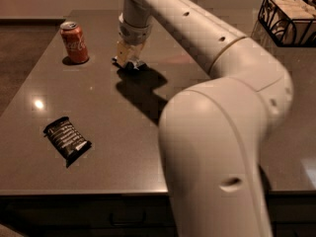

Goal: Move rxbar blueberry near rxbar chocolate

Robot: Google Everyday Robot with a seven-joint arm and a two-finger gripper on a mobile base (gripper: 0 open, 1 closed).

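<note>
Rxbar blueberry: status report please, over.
Gripper down on the table beside the soda can. Rxbar blueberry at its tip, mostly hidden. Rxbar chocolate lies apart toward the near edge; can off that line.

One can [74, 42], one rxbar chocolate [66, 139], one rxbar blueberry [135, 65], one basket [267, 15], one pincer [127, 61] down near can.
</note>
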